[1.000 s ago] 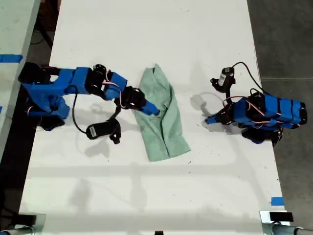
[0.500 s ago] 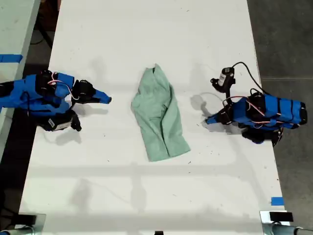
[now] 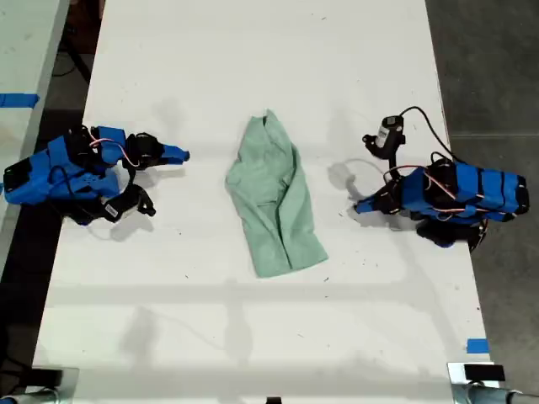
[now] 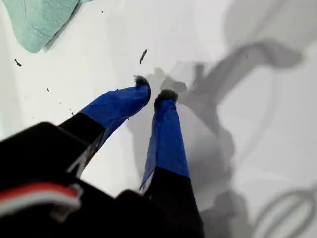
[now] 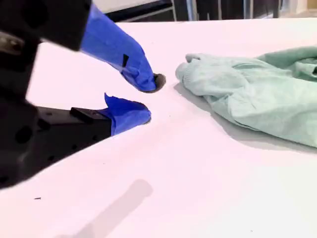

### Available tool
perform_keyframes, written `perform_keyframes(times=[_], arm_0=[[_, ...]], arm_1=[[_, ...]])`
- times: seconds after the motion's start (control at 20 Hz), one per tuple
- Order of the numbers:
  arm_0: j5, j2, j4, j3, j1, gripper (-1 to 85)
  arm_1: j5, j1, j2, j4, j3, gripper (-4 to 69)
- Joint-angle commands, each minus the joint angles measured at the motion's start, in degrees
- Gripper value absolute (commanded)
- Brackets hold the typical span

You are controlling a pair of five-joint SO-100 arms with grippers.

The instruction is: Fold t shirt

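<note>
The pale mint-green t shirt (image 3: pixel 274 202) lies crumpled and folded lengthwise in the middle of the white table (image 3: pixel 253 67). My first gripper (image 3: pixel 358 207) rests tip-down near the exterior view's right, a short way off the shirt. In its wrist view my first gripper (image 4: pixel 154 90) holds nothing, its tips almost touching, and a corner of the t shirt (image 4: pixel 39 20) shows far off. My second gripper (image 3: pixel 184 154) sits at the exterior view's left, pointing toward the shirt. In its own view my second gripper (image 5: pixel 150 99) is open and empty, with the t shirt (image 5: pixel 257 94) just beyond it.
A black cable (image 3: pixel 421 118) loops above the first arm's body (image 3: pixel 463 198). Blue tape (image 3: pixel 477 345) marks the table near the exterior view's lower right. A second table with blue tape (image 3: pixel 17 99) stands at the exterior view's left. Dark floor (image 3: pixel 488 67) borders the exterior view's right.
My second gripper, which was on the shirt a second ago, has let go and pulled back to the exterior view's left. The shirt and the first arm have stayed put.
</note>
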Motion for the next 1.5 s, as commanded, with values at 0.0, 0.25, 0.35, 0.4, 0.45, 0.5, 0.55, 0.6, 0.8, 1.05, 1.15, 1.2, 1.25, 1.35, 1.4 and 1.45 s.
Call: perform_keyframes(times=[0.0, 0.25, 0.35, 0.4, 0.45, 0.5, 0.55, 0.6, 0.8, 1.05, 1.15, 1.2, 1.25, 1.35, 1.4, 1.45], arm_0=[[0.4, 0.6, 0.1, 2.4, -4.7, 5.9], [0.4, 0.6, 0.1, 2.4, -6.2, 5.9], [0.4, 0.6, 0.1, 2.4, -6.0, 5.9], [0.4, 0.6, 0.1, 2.4, -5.8, 5.9], [0.4, 0.6, 0.1, 2.4, -5.7, 5.9], [0.4, 0.6, 0.1, 2.4, -5.7, 5.9], [0.4, 0.6, 0.1, 2.4, -5.6, 5.9], [0.4, 0.6, 0.1, 2.4, -5.6, 5.9], [0.4, 0.6, 0.1, 2.4, -5.6, 5.9], [0.4, 0.6, 0.1, 2.4, -5.5, 5.9], [0.4, 0.6, 0.1, 2.4, -5.5, 5.9], [0.4, 0.6, 0.1, 2.4, -5.5, 5.9], [0.4, 0.6, 0.1, 2.4, -5.4, 5.9], [0.4, 0.6, 0.1, 2.4, -5.4, 5.9], [0.4, 0.6, 0.1, 2.4, -5.4, 5.9], [0.4, 0.6, 0.1, 2.4, -5.4, 5.9]], arm_1=[[-0.7, -0.1, 0.6, -0.3, 2.5, 5.3], [-0.7, -0.1, 0.6, -0.3, 2.5, 5.3], [-0.7, -0.1, 0.6, -0.3, 2.5, 5.3], [-0.7, -0.1, 0.6, -0.3, 2.5, 5.3], [-0.7, -0.1, 0.6, -0.3, 2.5, 5.3], [-0.7, -0.1, 0.6, -0.3, 2.5, 5.3], [-0.7, -0.1, 0.6, -0.3, 2.5, 5.3], [-0.7, -0.1, 0.6, -0.3, 2.5, 5.3], [-0.7, -0.1, 0.6, -0.3, 2.5, 5.3], [-0.7, -0.1, 0.6, -0.3, 2.5, 5.3], [-0.7, -0.1, 0.6, -0.3, 2.5, 5.3], [-0.7, -0.1, 0.6, -0.3, 2.5, 5.3], [-0.7, -0.1, 0.6, -0.3, 2.5, 5.3], [-0.7, -0.1, 0.6, -0.3, 2.5, 5.3], [-0.7, -0.1, 0.6, -0.3, 2.5, 5.3], [-0.7, -0.1, 0.6, -0.3, 2.5, 5.3]])
